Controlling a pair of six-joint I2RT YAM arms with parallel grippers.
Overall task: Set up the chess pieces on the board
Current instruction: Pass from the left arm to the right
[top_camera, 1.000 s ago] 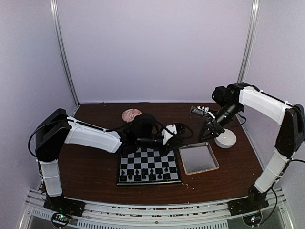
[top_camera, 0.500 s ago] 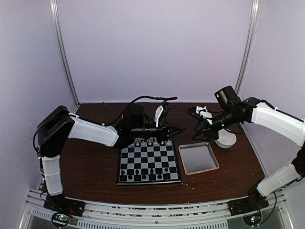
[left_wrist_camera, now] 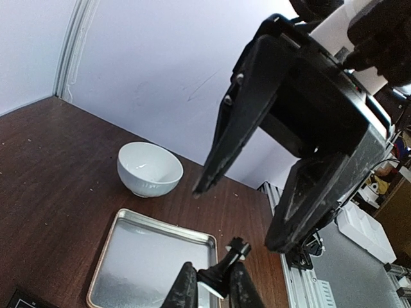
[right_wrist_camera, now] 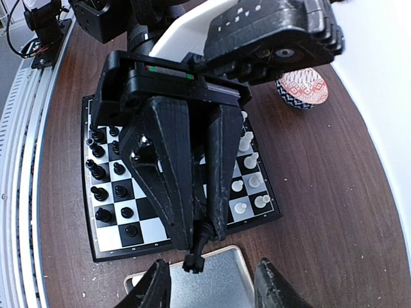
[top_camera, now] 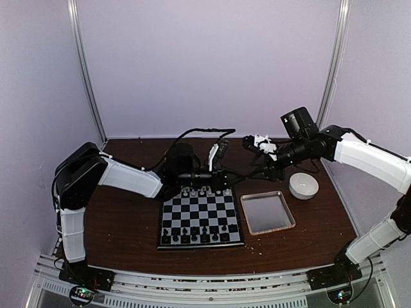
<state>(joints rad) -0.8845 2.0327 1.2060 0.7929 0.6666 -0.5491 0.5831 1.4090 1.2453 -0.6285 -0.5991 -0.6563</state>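
- The left tool [left_wrist_camera: 210, 277] is clamped on one black piece [left_wrist_camera: 230, 256]. Part of the piece sticks out past the fingertips, tilted rather than upright.
- Facing it head-on, the right tool [right_wrist_camera: 212, 264] has its jaws apart with nothing between them. The held piece hangs just in front of that gap, untouched by the right fingers.
- A second ago the left tool sat low at the far edge of the board [top_camera: 200, 215], and the right tool hung over the white bowl [top_camera: 303, 185]. Since then the left tool has lifted and turned its wrist. The right tool has swung across to meet it, leaving the bowl uncovered.
- This looks like a handover being lined up. The black piece is probably meant to pass to the right tool, so it is not yet on a square.
- The two tools meet in the air above the desk [top_camera: 122, 224], near the far corners of the board and the metal tray [top_camera: 266, 213].
- The board lies flat on the desk, just left of the tray.
- Black chess pieces [right_wrist_camera: 99, 173] stand in the two rows nearest the arm bases. White chess pieces [right_wrist_camera: 247, 186] stand along the far side, and that side looks incomplete, though the left tool hides part of it.
- A patterned bowl [right_wrist_camera: 302, 88] sits beyond the board.
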